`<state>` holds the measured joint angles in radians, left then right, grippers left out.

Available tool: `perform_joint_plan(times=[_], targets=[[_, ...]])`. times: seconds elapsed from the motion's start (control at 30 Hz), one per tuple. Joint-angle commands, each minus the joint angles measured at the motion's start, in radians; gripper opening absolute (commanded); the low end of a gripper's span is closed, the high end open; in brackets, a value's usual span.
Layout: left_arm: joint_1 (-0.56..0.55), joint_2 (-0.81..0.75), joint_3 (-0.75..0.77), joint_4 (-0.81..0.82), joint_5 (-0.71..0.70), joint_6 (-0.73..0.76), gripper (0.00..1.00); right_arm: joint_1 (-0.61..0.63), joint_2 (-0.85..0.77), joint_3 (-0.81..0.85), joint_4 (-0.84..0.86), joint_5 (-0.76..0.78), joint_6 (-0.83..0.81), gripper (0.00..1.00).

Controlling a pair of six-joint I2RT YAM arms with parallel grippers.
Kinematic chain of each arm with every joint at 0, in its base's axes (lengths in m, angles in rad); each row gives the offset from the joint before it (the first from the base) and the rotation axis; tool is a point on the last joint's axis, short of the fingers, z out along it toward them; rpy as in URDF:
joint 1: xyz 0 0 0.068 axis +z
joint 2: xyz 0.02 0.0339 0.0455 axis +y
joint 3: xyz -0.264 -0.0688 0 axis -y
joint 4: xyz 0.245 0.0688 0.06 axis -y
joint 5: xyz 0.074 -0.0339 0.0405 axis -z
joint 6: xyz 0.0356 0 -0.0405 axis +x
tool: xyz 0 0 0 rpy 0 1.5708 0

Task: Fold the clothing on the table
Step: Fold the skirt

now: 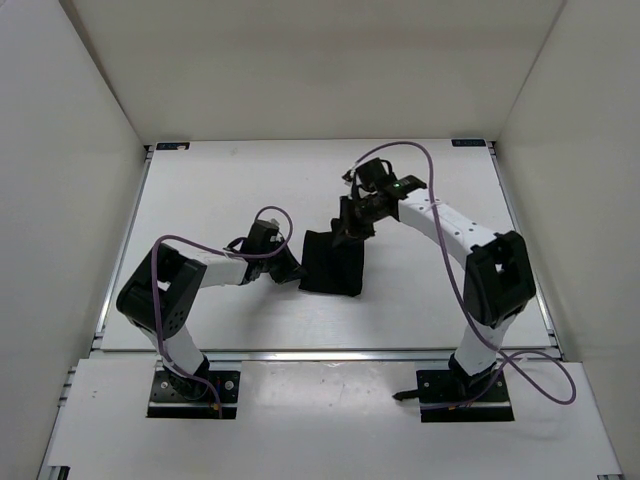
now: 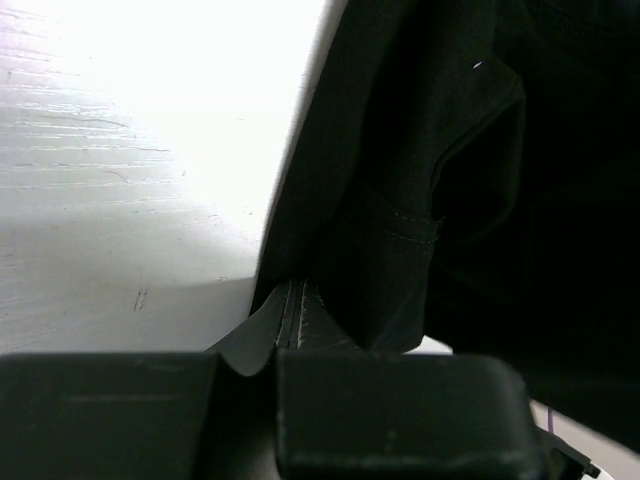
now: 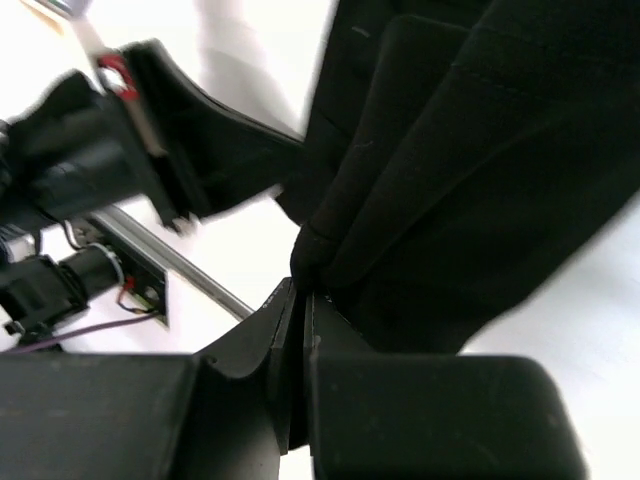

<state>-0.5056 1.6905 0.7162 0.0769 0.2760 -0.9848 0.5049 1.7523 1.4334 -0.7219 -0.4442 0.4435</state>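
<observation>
Presently, I find the clothing (image 1: 335, 268) bunched into a compact black block near the middle of the table (image 1: 200, 190), with bare white tabletop showing on every side of it.

Left gripper (image 1: 291, 268): it sits at the left edge of the clothing, towards the near corner. In the left wrist view the fingers (image 2: 400, 420) are pressed together, with a stitched hem of the cloth pinched between the tips. The cloth rises away from the grip in hanging folds.

Right gripper (image 1: 350, 232): it sits at the far edge of the clothing, towards the right corner. In the right wrist view its fingers (image 3: 430, 420) are likewise closed tight, nipping a gathered fold of the black cloth. Heavy pleats fan out from that pinch.

How many layers each grip takes in, I cannot tell.

The left arm (image 3: 110, 150) shows blurred beyond the clothing in the right wrist view.

A purple cable (image 1: 443, 250) loops along the right arm, well to the right of the clothing.
</observation>
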Motion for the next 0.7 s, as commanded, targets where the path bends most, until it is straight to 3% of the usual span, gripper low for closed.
perform_joint_plan(times=[0.0, 0.43, 0.67], targets=[[0.009, -0.032, -0.023, 0.021, -0.011, -0.003, 0.00, 0.049, 0.076, 0.090, 0.055, -0.013, 0.070, 0.00], [0.044, -0.052, -0.067, 0.053, 0.034, -0.009, 0.00, 0.147, 0.246, 0.107, 0.062, -0.056, 0.041, 0.02], [0.075, -0.098, -0.095, 0.014, 0.037, 0.023, 0.13, 0.144, 0.323, 0.100, 0.161, -0.172, 0.015, 0.11]])
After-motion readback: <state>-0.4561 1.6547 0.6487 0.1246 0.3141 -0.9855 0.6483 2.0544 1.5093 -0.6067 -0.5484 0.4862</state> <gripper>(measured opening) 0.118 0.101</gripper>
